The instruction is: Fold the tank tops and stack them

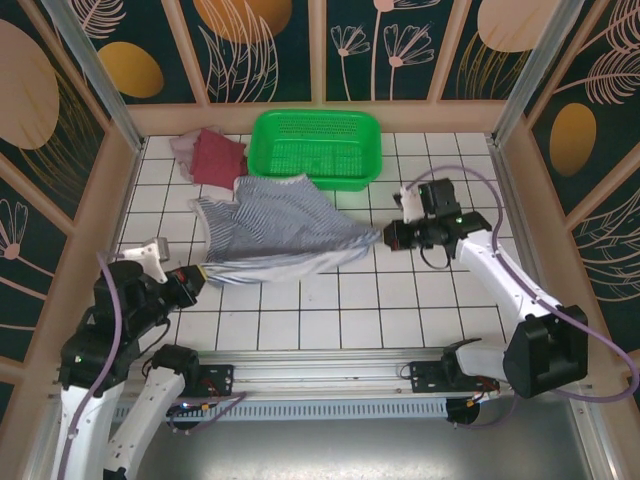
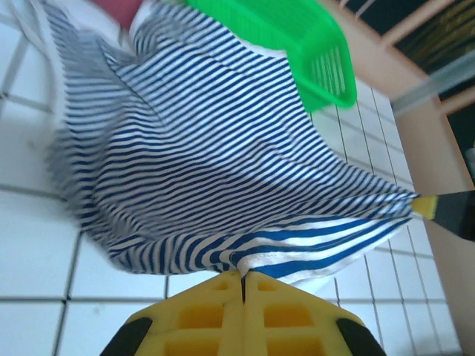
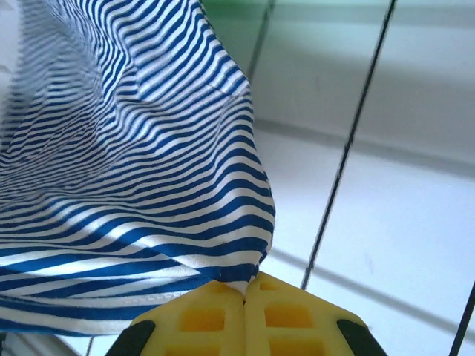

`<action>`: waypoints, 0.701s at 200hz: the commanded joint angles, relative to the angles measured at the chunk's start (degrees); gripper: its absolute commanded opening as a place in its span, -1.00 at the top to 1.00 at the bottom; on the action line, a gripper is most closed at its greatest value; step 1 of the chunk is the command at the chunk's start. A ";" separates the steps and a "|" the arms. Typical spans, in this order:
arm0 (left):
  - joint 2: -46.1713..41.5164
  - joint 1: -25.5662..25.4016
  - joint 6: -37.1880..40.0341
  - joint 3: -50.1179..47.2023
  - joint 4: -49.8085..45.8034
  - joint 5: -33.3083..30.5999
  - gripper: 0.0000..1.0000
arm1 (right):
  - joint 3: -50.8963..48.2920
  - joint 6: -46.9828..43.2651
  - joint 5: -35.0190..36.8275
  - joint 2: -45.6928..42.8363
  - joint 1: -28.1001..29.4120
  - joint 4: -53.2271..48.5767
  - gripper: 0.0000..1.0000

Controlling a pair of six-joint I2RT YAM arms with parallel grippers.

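Two edges of the striped tank top (image 1: 275, 230) are pinched at once. The left gripper (image 2: 243, 278) is closed on a bordered edge at one end, and the right gripper (image 3: 245, 285) is closed on the edge at the other end. The cloth is thus drawn out in a band between the two sets of jaws. Beyond that stretched edge, the rest of the garment fans away from both jaws toward the green basket (image 1: 316, 183). It sags there and seems to rest partly on the tabletop (image 1: 330, 310), its far tip close to the basket's near rim.

Well beyond the left jaws, at the basket's left end, the maroon top (image 1: 218, 155) and the pink top (image 1: 183, 148) are bunched together. Neither is touched by a gripper.

The striped cloth is judged to be thin, light and wholly limp. No shape is likely to be held where it is unsupported, and a crease will probably form wherever it is let down. Some stretch is to be expected of it, so a hard pull between the jaws could distort the edge rather than straighten it.

Hold is best taken on the stitched borders and corners, where the doubled fabric gives the jaws more to bite. A single layer in the middle could slide out. The narrow shoulder straps may trail or twist and are poorly suited to a grip. The two bunched tops are judged to handle alike, though their edges would first have to be found in the heap.
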 commanded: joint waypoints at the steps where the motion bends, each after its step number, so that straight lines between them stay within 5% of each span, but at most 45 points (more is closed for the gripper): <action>1: 2.25 0.18 0.28 -0.87 0.20 6.40 1.00 | -0.31 2.48 -2.40 -2.61 0.06 0.78 1.00; 39: 9.25 -0.22 4.44 -2.23 4.81 7.92 1.00 | 5.51 3.56 -0.72 2.77 -1.07 -1.31 1.00; 61: 8.43 -4.68 2.36 -5.76 7.70 5.58 1.00 | 5.95 3.48 0.91 3.93 -2.32 -3.31 1.00; 109: 19.60 -27.94 -3.77 -5.47 15.54 -7.54 1.00 | 6.49 3.08 4.42 4.67 -6.69 -9.42 1.00; 140: 23.33 -39.70 -10.43 -8.13 23.09 -9.83 1.00 | 5.67 1.48 6.22 6.70 -10.39 -11.54 1.00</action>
